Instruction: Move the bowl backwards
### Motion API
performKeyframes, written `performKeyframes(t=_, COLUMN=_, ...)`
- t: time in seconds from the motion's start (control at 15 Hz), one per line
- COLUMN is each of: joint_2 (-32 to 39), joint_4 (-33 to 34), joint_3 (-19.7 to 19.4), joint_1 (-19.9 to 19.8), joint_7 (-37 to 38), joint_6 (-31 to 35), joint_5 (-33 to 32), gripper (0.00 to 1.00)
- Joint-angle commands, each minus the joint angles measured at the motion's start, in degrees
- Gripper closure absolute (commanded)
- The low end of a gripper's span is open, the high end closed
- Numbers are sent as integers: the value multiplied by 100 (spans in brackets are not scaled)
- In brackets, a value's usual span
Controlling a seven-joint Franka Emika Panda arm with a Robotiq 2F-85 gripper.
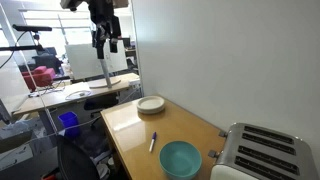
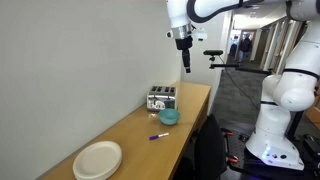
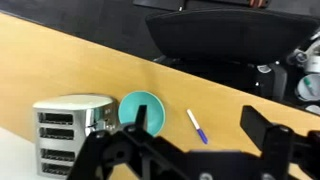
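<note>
A plain teal bowl (image 1: 181, 158), round, smooth and narrower than the white plate (image 1: 150, 104), sits upright on the wooden table (image 1: 128, 122). It is just beside the toaster (image 1: 262, 153), between it and a pen (image 1: 153, 141); the plate lies well apart along the table. We see the gripper (image 2: 185, 63) hanging high above, clear of the bowl, fingers spread and released

2 exterior views share the bowl (image 1: 180, 158) (image 2: 169, 117), seemingly from opposite ends; wrist overhead.
</note>
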Motion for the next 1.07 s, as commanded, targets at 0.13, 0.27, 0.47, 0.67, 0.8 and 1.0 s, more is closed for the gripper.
performKeyframes(t=0.13, joint_2=11, joint_4=13, joint_3=-130, joint_1=152, joint_7=32, joint_6=-19, joint_5=-29, gripper=0)
performKeyframes(t=0.27, joint_2=11, joint_4=13, joint_3=-130, joint_1=152, joint_7=32, joint_6=-18, joint_5=-29, gripper=0)
performKeyframes(t=0.47, joint_2=99, joint_4=40, joint_3=-165, joint_1=125, joint_7=77, joint_6=107, joint_5=-38, gripper=0)
performKeyframes(t=0.67, joint_2=649, joint_4=324, joint_3=-547, joint_1=9, joint_7=-297, joint_6=902, joint_5=221, gripper=0)
performKeyframes(t=0.8, joint_2=932, joint_4=429, joint_3=-709, joint_1=-18, joint_7=-356, joint_6=1150, joint_5=494, gripper=0)
performKeyframes(t=1.0, joint_2=1247, joint_4=673, joint_3=-783, joint_1=-26, joint_7=-313, joint_6=1066, joint_5=712, gripper=0)
